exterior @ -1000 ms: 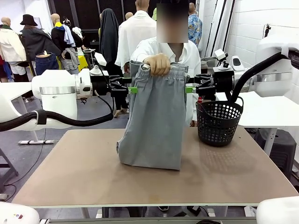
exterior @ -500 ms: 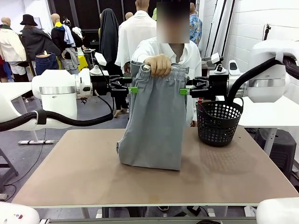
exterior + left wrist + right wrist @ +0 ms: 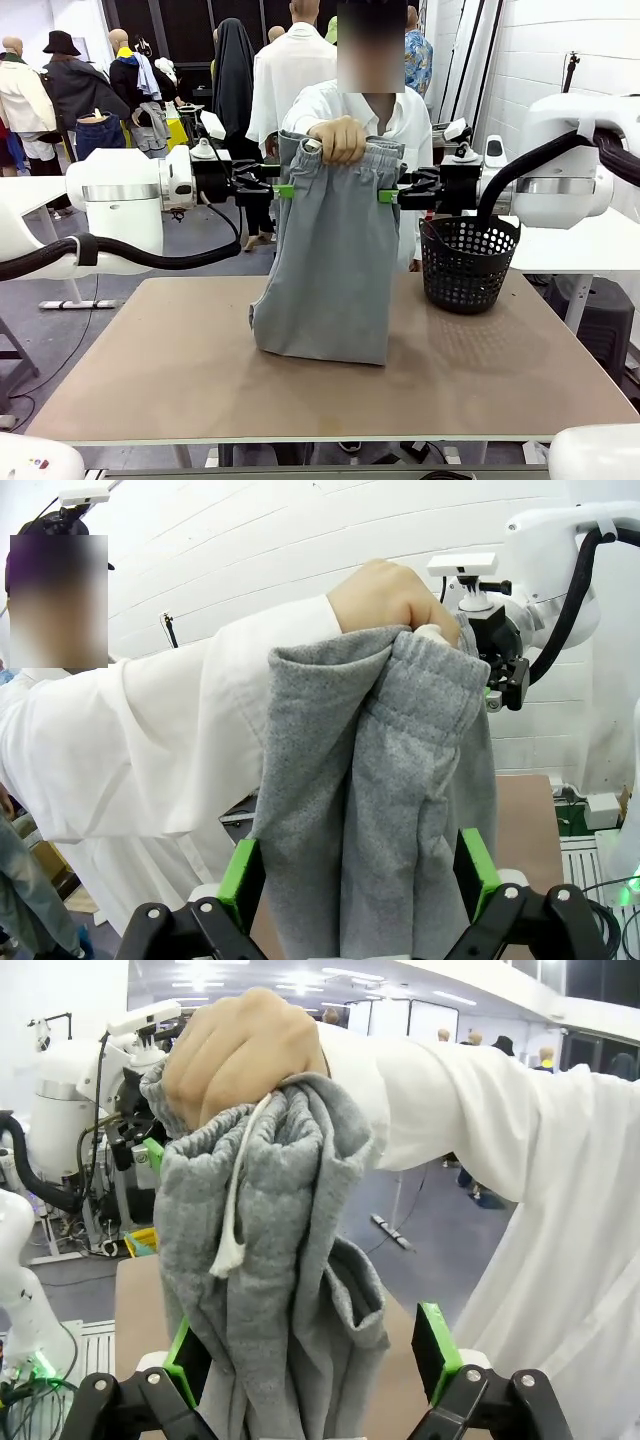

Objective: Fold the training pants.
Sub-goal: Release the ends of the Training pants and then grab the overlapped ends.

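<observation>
Table (image 3: 180,370): brown matte top, across the lower half of the front view; bare apart from cloth and basket.

Training pants (image 3: 330,270): light grey jersey, hung upright at centre frame from the gathered waistband (image 3: 385,150). Lower end hanging straight and flat. Pale drawstring (image 3: 235,1210) dangling below the fist in the right wrist view.

Left gripper (image 3: 284,190): level, at the pants' picture-left edge, just under the waistband. Fingers spread to full width, nothing clamped. In the left wrist view (image 3: 360,875), grey cloth hanging between the two green pads (image 3: 240,880), filling most of the gap. Contact with the pads: cannot tell.

Right gripper (image 3: 386,196): level, at the picture-right edge of the pants, at the same height. Fingers likewise fully apart, nothing gripped. In the right wrist view (image 3: 310,1355), cloth between the pads, overlapping the picture-left pad (image 3: 185,1360), with a clear gap to the other.

Black mesh basket (image 3: 468,262): upright on the table's far right, near the pants, not touching.

Person's hand (image 3: 340,138): a closed fist on the bunched waistband, upper centre, carrying the garment's weight; white sleeve (image 3: 150,740) behind it.

Room: white block wall (image 3: 540,50) upper right; grey floor beyond the table.
</observation>
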You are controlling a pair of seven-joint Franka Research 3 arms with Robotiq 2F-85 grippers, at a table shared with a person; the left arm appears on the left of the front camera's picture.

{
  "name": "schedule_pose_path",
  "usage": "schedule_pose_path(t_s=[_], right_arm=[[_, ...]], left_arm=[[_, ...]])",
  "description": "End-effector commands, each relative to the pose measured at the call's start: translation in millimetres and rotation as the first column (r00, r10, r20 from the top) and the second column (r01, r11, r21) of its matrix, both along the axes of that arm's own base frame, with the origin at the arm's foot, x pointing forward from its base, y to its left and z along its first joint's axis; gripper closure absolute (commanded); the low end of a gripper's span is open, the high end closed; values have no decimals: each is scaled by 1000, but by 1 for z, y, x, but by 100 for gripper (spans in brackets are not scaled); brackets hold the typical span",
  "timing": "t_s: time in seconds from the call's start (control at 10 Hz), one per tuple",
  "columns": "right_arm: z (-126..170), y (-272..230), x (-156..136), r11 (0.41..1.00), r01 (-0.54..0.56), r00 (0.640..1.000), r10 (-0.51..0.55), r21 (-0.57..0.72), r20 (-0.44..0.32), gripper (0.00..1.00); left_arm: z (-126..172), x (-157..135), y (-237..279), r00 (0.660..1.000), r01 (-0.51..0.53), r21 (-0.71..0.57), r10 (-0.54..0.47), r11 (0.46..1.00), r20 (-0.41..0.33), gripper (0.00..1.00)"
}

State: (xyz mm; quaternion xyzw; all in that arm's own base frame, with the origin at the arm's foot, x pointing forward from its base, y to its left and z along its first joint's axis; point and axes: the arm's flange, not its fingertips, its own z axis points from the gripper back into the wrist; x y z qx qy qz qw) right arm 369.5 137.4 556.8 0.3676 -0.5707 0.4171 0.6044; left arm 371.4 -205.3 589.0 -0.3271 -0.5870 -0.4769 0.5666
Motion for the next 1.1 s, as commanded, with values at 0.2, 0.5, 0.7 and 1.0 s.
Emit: schedule_pose_path(t_s=[0.2,0.5,0.7,1.0], right_arm=[[-7,-7,-5,994,-87,996,88,61,-25,0],[-9,-5,-8,991,-102,994,105,81,-33,0],[-15,2,-4,991,-105,993,109,86,-45,0],[-23,6,0,990,-102,993,107,101,-44,0]], left_arm=[[-1,2,3,1000,16,-17,-16,1000,-17,0],[-3,5,0,999,24,-13,-24,1000,-25,0],[-5,8,-3,999,36,-20,-36,999,-25,0],[-9,14,-13,999,38,-20,-38,999,-26,0]])
